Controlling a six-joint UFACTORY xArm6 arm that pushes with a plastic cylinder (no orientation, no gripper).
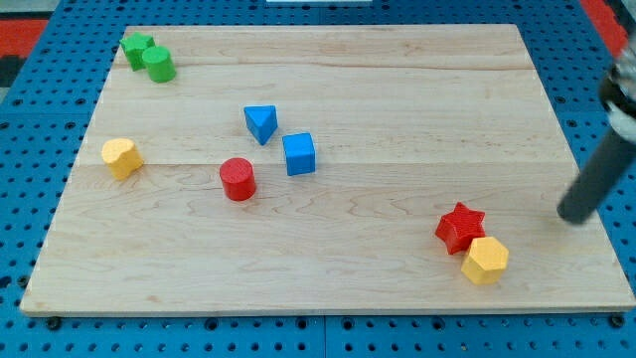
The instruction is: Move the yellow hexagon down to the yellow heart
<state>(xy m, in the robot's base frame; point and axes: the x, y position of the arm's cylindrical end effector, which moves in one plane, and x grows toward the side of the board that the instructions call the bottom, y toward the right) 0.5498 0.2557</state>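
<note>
The yellow hexagon [485, 261] lies near the view's bottom right, touching the red star [459, 227] just above and to its left. The yellow heart [121, 157] lies far off at the view's left edge of the board. My tip [573, 216] is moving low over the board near its right edge, to the right of and slightly above the hexagon and star, clear of both.
A blue triangle [260, 123], a blue cube [298, 154] and a red cylinder [238, 179] sit in the middle left. A green cylinder [157, 64] and another green block [136, 48] sit at the top left corner. The wooden board [397, 288] lies on a blue perforated base.
</note>
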